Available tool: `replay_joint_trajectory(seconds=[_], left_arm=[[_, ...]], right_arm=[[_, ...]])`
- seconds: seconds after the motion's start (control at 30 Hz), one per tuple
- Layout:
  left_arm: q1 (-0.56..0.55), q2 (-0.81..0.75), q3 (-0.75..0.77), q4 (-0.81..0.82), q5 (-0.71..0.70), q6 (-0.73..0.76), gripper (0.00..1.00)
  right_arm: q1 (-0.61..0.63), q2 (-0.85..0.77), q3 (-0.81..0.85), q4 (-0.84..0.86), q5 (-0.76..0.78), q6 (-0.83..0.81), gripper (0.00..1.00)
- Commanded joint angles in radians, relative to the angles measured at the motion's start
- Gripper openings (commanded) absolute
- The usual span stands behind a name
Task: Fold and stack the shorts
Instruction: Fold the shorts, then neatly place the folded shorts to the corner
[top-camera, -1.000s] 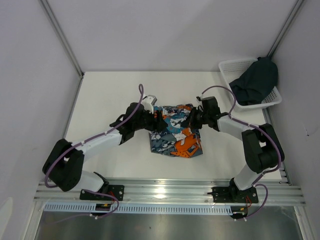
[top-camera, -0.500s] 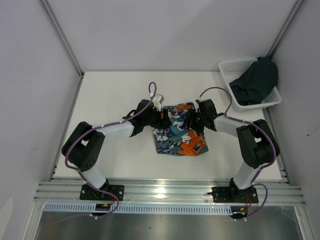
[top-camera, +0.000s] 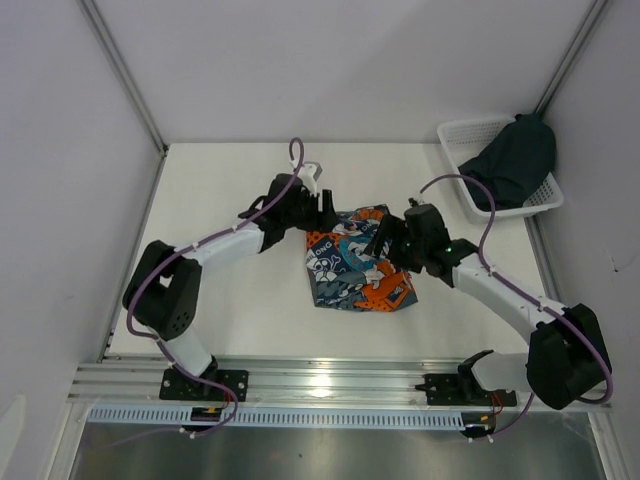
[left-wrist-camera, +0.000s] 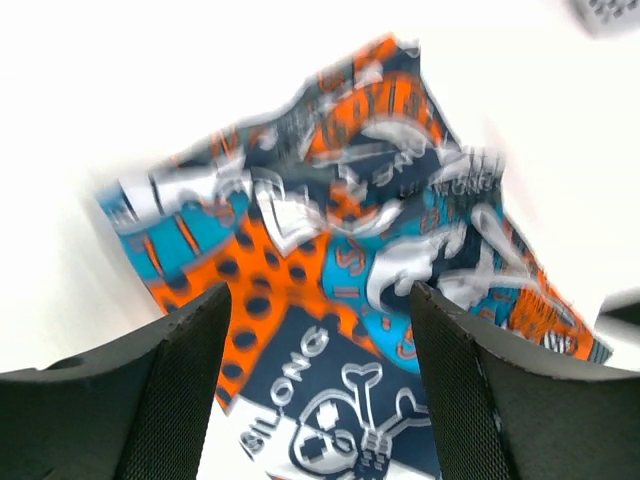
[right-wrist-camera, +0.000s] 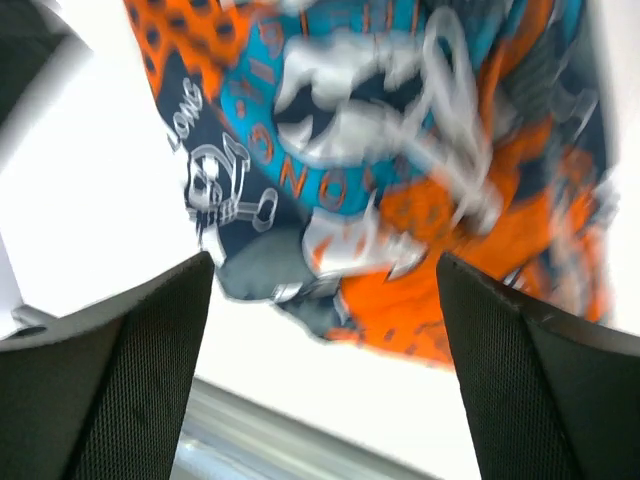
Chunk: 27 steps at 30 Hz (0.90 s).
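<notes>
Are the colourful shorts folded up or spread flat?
Folded, roughly: the printed shorts lie as a small, slightly rumpled bundle with layers overlapping, not spread to full shape.

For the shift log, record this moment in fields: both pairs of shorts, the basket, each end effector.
printed shorts: roughly folded bundle on the table
dark shorts: heaped in the white mesh basket, far right corner
left end effector: open, by the printed shorts, holding nothing
right end effector: open, by the printed shorts, holding nothing
stack: not yet made

arms (top-camera: 225, 245): white links, black joints; cables (top-camera: 294, 152): purple, looped; pincer fingers (left-wrist-camera: 180, 385): black, mesh-textured
</notes>
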Motion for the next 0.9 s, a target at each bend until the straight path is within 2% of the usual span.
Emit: replay_joint_trajectory(seconds=[0.0,0.03,0.07,0.1,0.13,0.17,0.2,0.37,0.53,0.7,0.87], left_arm=[[0.029,0.045,0.169,-0.090,0.033,0.100,0.75],[0.037,0.080,0.185,-0.106,0.060,0.111,0.75],[0.049,0.097,0.204,-0.121,0.076,0.123,0.75],[0.054,0.116,0.251,-0.132,0.095,0.154,0.75],[0.058,0.145,0.267,-0.141,0.106,0.169,0.75],[0.060,0.157,0.280,-0.149,0.122,0.191,0.75],[0.060,0.172,0.312,-0.175,0.123,0.226,0.75],[0.070,0.254,0.406,-0.219,0.108,0.265,0.76],[0.081,0.268,0.391,-0.183,0.131,0.229,0.76],[0.081,0.269,0.371,-0.152,0.143,0.217,0.76],[0.083,0.272,0.371,-0.153,0.143,0.226,0.76]], right_arm=[[0.153,-0.022,-0.024,-0.087,0.187,0.313,0.92],[0.198,-0.028,-0.027,-0.093,0.223,0.376,0.93],[0.239,-0.039,-0.029,-0.110,0.332,0.459,0.93],[0.328,-0.039,-0.027,-0.149,0.386,0.546,0.92],[0.361,-0.034,-0.026,-0.168,0.415,0.685,0.93],[0.390,-0.018,-0.017,-0.191,0.461,0.756,0.93],[0.442,-0.005,-0.015,-0.214,0.477,0.825,0.96],[0.531,0.033,-0.018,-0.242,0.564,1.077,1.00],[0.528,0.013,-0.139,-0.090,0.561,1.188,1.00],[0.507,-0.004,-0.185,-0.029,0.593,1.278,1.00],[0.470,0.010,-0.213,0.040,0.577,1.283,0.99]])
